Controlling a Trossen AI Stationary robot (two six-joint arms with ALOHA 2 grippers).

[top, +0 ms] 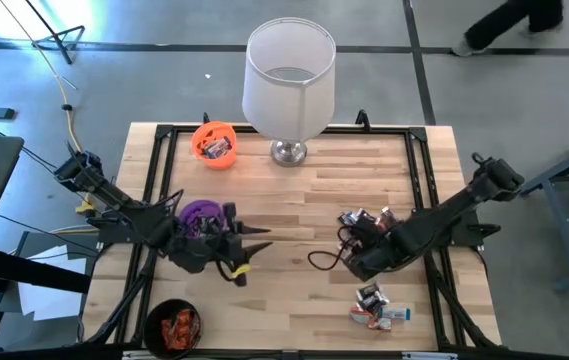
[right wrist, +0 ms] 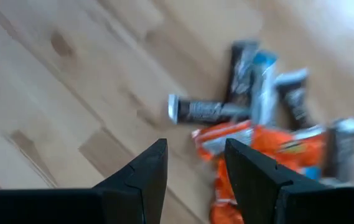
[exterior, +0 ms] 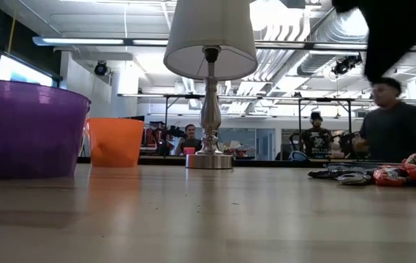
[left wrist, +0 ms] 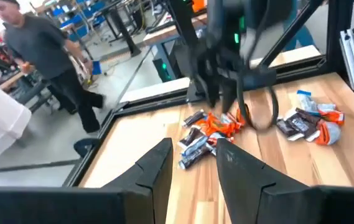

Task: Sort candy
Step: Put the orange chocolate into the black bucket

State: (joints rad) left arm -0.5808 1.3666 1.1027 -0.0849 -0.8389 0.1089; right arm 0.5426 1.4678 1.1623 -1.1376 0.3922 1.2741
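Observation:
Candy in orange, dark and silver-blue wrappers lies in two heaps on the table's right half: a far heap [top: 362, 219] [right wrist: 257, 118] [left wrist: 206, 132] and a near heap [top: 378, 308] [left wrist: 307, 121]. My right gripper [top: 352, 246] [right wrist: 195, 167] is open and hovers at the far heap's left edge, with an orange sweet [right wrist: 226, 138] just beyond its fingertips. My left gripper [top: 256, 250] [left wrist: 192, 163] is open and empty, beside the purple cup [top: 202, 213] [exterior: 26, 128], and points toward the far heap. More candy sits in the orange cup [top: 214, 143] and the black cup [top: 173, 326].
A table lamp [top: 289, 85] [exterior: 209, 80] stands at the middle of the far edge, with the orange cup [exterior: 116, 142] to its left. A black frame [top: 419, 170] borders the tabletop. Bare wood lies between the two grippers. People stand in the room beyond the table.

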